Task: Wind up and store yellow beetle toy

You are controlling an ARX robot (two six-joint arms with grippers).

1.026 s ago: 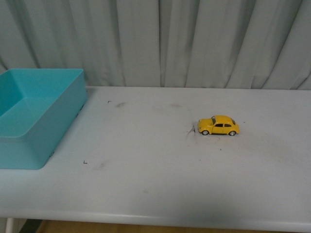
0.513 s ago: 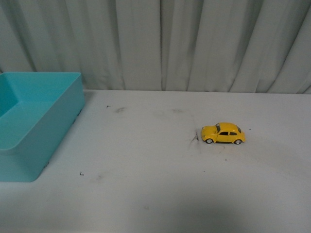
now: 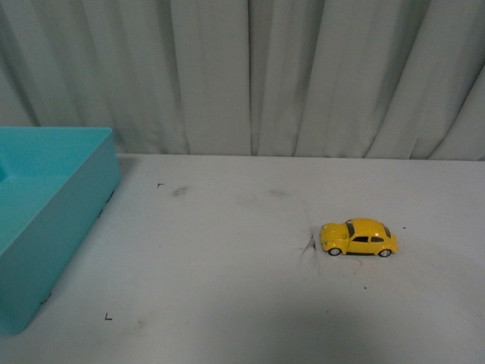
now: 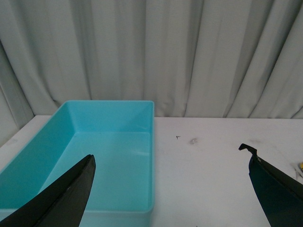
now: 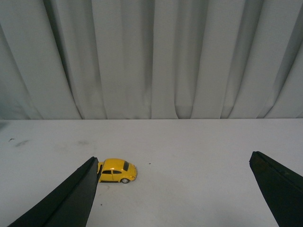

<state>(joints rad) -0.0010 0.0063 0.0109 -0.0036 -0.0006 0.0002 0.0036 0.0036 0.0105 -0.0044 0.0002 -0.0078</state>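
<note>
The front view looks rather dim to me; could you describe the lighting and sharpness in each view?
Front view: dim and slightly soft, with a faint shadow across the near table; the yellow beetle toy shows no glare. Left wrist view: evenly lit, teal bin clear, fingers black silhouettes. Right wrist view: the same, one finger hiding the toy's end.
</note>
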